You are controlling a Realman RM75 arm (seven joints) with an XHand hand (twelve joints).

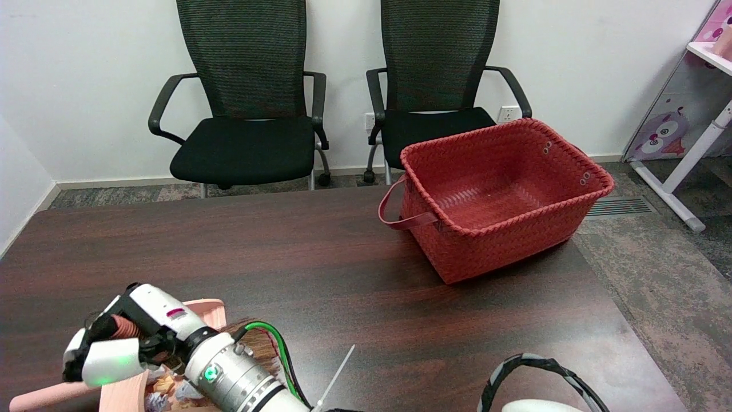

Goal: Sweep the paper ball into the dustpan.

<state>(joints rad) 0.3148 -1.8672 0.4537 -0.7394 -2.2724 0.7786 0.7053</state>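
Covering most of the pink dustpan (209,309), the right hand (123,343) grips a brush.

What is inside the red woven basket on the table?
The red basket shows only its bare woven floor and inner walls. The strip of floor just behind its near wall is covered, so I cannot see that part.

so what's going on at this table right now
A white robot arm reaches in at the lower left, and its right hand is down over a pink dustpan at the table's near edge. Crumpled paper scraps lie in the pan under the hand. The hand grips a brush. A red woven basket sits empty at the table's far right, untouched.
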